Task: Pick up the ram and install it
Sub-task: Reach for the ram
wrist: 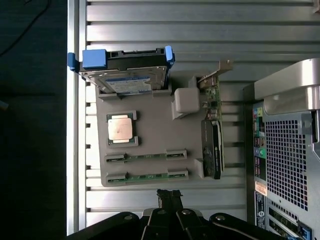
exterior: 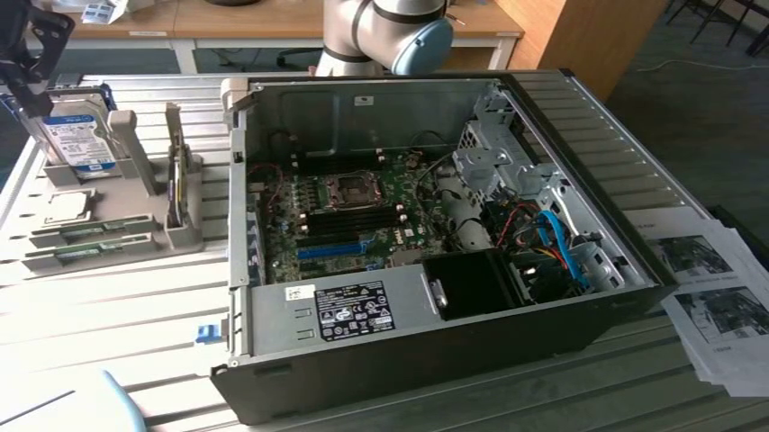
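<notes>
Noted gripper [wrist: 169, 196] pinched together and empty, poised high above grey holder [wrist: 150, 125]. Judged step: approach, nothing lifted yet. From exterior view's left: found ram [exterior: 86, 257] lying in holder's front slot, second stick [exterior: 92, 233] just behind, hard drive [exterior: 78, 144] upright further back. Rightward: open case [exterior: 577, 117], motherboard slots [exterior: 348, 214] seemingly vacant, too dim to confirm. Would need fingers parted and squared to ram's thin edge.

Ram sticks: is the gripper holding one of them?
No, both ram sticks lie in the grey holder, and the shut gripper is apart from them, holding nothing.
</notes>
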`<state>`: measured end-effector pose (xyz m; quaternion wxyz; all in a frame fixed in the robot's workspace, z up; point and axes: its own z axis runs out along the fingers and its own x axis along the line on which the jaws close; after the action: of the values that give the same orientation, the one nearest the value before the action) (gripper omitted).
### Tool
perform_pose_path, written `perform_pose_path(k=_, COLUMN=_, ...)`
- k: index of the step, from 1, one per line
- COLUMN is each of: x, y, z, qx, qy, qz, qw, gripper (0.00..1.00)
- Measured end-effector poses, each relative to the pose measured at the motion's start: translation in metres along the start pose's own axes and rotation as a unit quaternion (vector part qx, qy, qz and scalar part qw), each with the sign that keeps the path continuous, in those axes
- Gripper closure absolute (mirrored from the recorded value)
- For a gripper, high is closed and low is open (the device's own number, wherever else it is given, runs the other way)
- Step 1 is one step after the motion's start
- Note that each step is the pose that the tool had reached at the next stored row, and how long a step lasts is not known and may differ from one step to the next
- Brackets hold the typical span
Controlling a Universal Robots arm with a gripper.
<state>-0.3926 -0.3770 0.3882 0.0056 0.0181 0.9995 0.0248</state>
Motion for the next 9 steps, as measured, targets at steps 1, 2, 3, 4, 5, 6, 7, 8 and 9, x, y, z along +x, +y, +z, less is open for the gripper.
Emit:
perform_pose_path(k=1, x=0.0001, y=0.0010, z=0.0002, qx=-0.0001, qy=0.0000, qz=0.000, qw=1.0000, gripper=0.91)
perform_pose_path(k=2, x=0.0001, y=0.0020, z=0.0004, qx=-0.0002, qy=0.0001, qz=0.000, qw=1.0000, gripper=0.91)
perform_pose_path(k=3, x=0.0001, y=0.0030, z=0.0006, qx=-0.0003, qy=0.0001, qz=0.000, qw=1.0000, gripper=0.91)
perform_pose_path(k=4, x=0.0002, y=0.0041, z=0.0009, qx=-0.0004, qy=0.0001, qz=0.000, qw=1.0000, gripper=0.91)
perform_pose_path(k=5, x=0.0002, y=0.0050, z=0.0012, qx=-0.0005, qy=0.0001, qz=0.000, qw=1.0000, gripper=0.91)
perform_pose_path(k=6, x=0.0003, y=0.0059, z=0.0015, qx=-0.0006, qy=0.0001, qz=0.000, qw=1.0000, gripper=0.91)
perform_pose_path(k=7, x=0.0003, y=0.0069, z=0.0017, qx=-0.0007, qy=0.0001, qz=0.000, qw=1.0000, gripper=0.91)
perform_pose_path(k=8, x=0.0003, y=0.0078, z=0.0020, qx=-0.0008, qy=0.0001, qz=0.000, qw=1.0000, gripper=0.91)
perform_pose_path(k=9, x=0.0004, y=0.0087, z=0.0023, qx=-0.0009, qy=0.0001, qz=0.000, qw=1.0000, gripper=0.91)
